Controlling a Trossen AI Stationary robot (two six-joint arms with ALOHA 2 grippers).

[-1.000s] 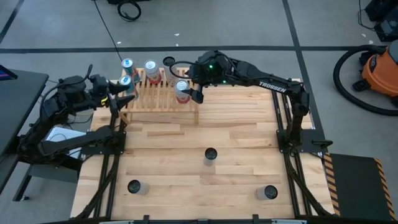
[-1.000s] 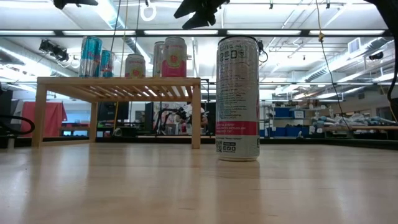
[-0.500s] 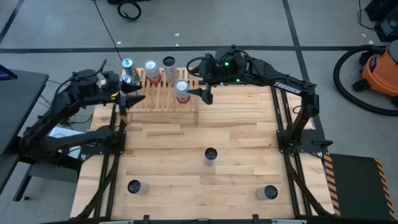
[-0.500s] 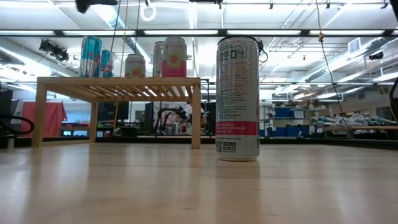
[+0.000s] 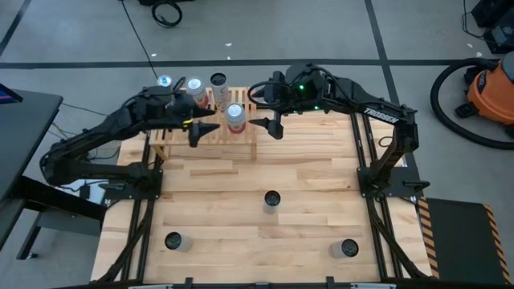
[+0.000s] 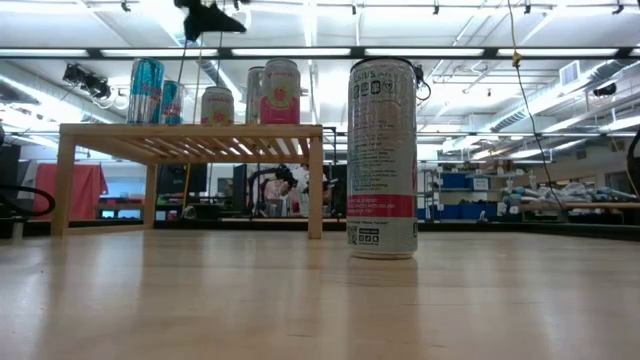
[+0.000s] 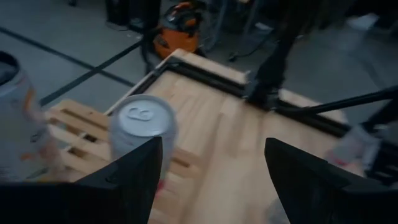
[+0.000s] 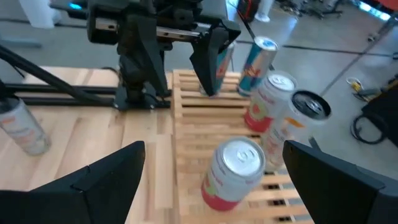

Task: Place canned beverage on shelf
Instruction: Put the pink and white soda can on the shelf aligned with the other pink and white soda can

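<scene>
The shelf (image 5: 210,120) carries perhaps five upright cans (image 5: 234,116); both released hands, left hand (image 5: 202,128) and right hand (image 5: 271,125), flank it empty.

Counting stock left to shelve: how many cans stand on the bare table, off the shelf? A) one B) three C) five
B: the high view shows three cans on the table, at and, all off the shelf.

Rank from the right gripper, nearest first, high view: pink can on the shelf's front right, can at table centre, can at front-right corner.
From the open right gripper, beside the shelf:
1. Pink can, on the shelf just left of the gripper.
2. Centre can, mid-table, nearer the front.
3. Corner can, front right of the table.
</scene>
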